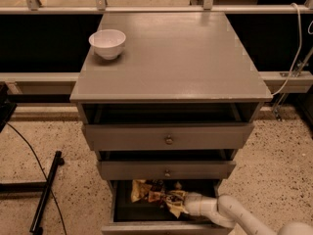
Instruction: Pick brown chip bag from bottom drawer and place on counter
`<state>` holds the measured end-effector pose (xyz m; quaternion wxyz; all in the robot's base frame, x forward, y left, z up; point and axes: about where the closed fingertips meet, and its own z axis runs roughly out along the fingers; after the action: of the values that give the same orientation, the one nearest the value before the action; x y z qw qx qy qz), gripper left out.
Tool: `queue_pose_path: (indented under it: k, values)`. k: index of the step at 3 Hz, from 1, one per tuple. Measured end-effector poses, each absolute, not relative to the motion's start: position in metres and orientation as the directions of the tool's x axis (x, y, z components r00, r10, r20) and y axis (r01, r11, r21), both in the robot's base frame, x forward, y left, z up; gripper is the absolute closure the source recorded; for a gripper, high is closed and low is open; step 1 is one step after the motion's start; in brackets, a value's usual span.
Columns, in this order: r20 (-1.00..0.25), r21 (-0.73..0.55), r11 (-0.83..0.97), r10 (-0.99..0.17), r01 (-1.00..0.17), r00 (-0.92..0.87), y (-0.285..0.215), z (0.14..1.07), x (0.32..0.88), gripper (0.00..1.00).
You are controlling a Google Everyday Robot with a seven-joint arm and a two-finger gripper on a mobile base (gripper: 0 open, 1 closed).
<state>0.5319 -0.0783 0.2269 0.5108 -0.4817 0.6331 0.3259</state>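
Counter (186, 58): grey painted wood, smooth, faint sheen.
Bowl (107, 43), at the counter's 10 o'clock: glossy white, ceramic look.
Bottom drawer (161, 227): grey wood, dark matt inside.
Brown chip bag (151, 192): crinkly, shiny film.
Gripper (180, 205), in that drawer at the bag's 4 o'clock: on a smooth, white, plastic-looking arm (230, 212).
Floor (58, 131): speckled stone, matt.

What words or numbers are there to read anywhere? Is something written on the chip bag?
On the brown chip bag in the bottom drawer: any print is too blurred to read.
On the white bowl, counter and drawer fronts: no writing.
On the gripper, inside the bottom drawer at the bag: no label shows.
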Motion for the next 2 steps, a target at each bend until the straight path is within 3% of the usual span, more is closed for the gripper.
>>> queue_pose_path:
  k: [2]
  values:
    - [-0.924, -0.136, 0.258, -0.381, -0.956, 0.029, -0.083, 0.296, 0.481, 1.00]
